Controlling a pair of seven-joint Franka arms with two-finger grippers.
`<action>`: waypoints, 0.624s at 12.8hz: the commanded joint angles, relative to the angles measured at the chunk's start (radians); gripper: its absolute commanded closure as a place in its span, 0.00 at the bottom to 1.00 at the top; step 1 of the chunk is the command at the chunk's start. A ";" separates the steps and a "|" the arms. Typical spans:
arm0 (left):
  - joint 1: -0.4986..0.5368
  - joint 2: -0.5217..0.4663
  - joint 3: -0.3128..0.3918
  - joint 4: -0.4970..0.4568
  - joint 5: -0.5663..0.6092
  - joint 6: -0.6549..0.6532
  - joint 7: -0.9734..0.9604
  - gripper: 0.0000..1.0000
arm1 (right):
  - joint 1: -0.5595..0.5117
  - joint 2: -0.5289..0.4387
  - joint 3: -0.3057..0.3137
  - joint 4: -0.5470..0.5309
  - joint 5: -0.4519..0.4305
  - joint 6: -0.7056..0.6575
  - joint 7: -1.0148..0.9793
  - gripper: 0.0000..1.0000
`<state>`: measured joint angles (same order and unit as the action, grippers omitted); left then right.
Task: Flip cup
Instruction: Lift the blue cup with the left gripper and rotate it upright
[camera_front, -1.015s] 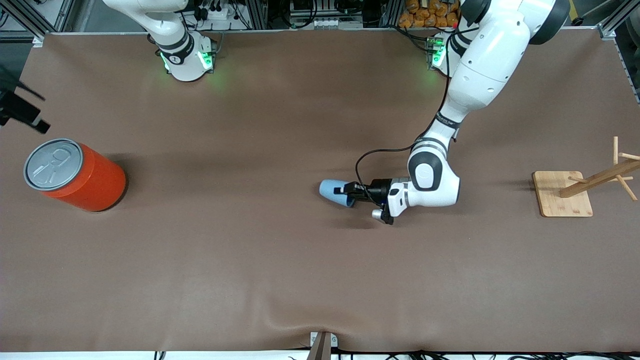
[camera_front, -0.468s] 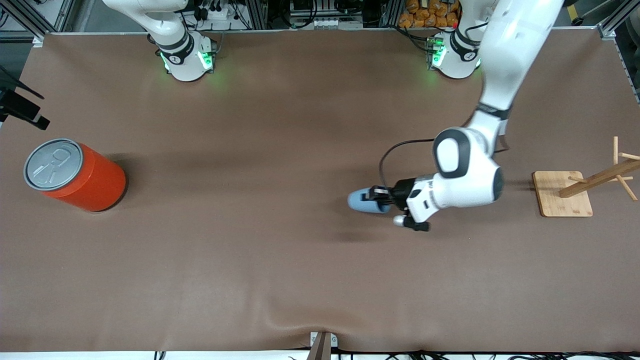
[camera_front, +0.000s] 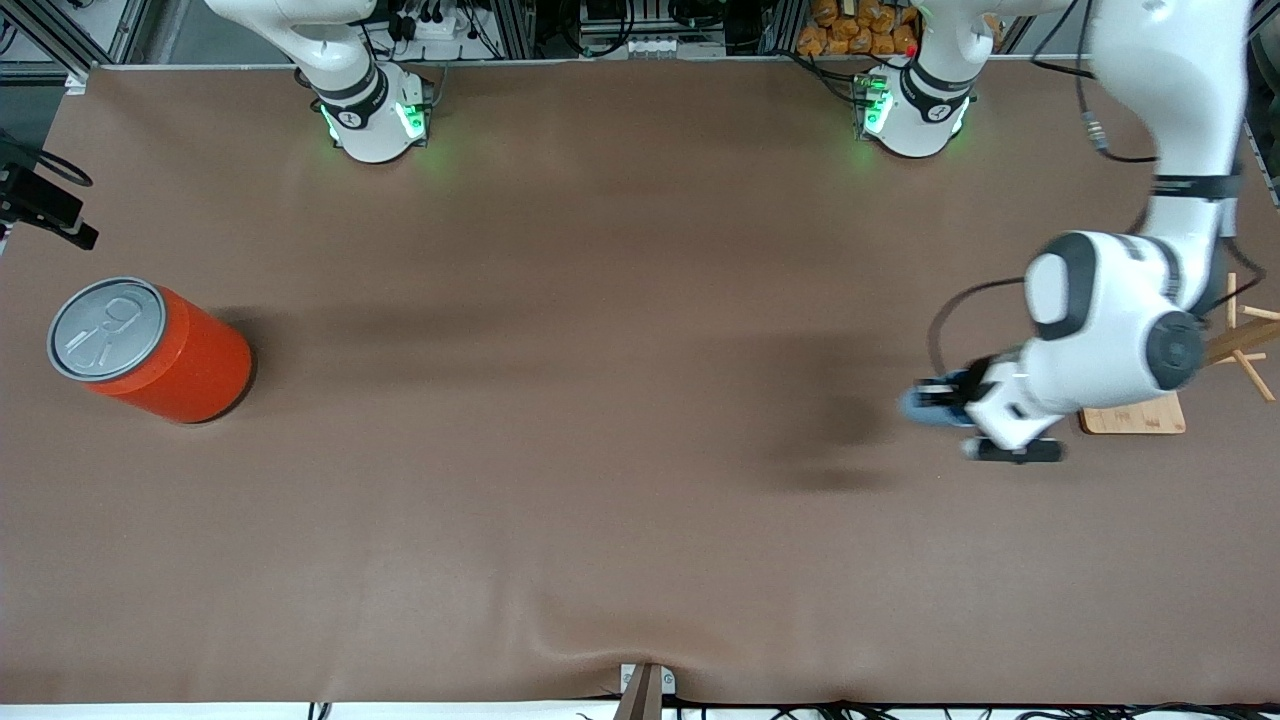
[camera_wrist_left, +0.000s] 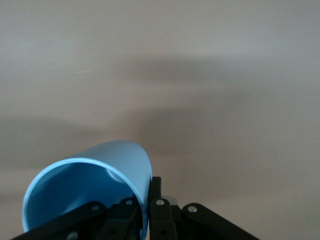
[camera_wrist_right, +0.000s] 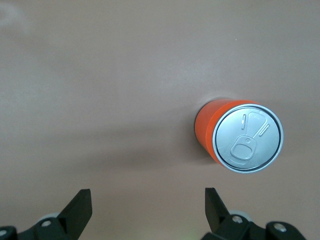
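Carried toward the rack (camera_front: 1135, 412): one cup (camera_front: 925, 405).

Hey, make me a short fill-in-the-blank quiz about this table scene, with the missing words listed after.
1. The left gripper is shut on the rim of a light-blue ____.
2. The orange can stands at the ____ arm's end of the table.
3. The right gripper hangs over the table with its fingers ____.
4. The can's lid is ____ in colour.

Missing words: cup; right; open; grey
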<state>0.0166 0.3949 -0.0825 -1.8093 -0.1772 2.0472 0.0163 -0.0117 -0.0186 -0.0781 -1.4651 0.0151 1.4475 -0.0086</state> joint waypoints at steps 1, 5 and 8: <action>0.095 -0.092 -0.020 -0.154 0.077 0.081 0.025 1.00 | -0.001 0.009 0.001 0.023 -0.015 -0.022 -0.011 0.00; 0.094 -0.125 -0.022 -0.301 0.088 0.330 0.008 1.00 | 0.009 0.011 0.000 0.025 -0.017 -0.022 -0.011 0.00; 0.077 -0.128 -0.026 -0.304 0.088 0.340 -0.004 1.00 | 0.004 0.012 0.001 0.026 -0.015 -0.022 -0.011 0.00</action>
<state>0.1053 0.3025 -0.1053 -2.0796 -0.1116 2.3652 0.0411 -0.0089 -0.0184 -0.0770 -1.4645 0.0133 1.4418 -0.0098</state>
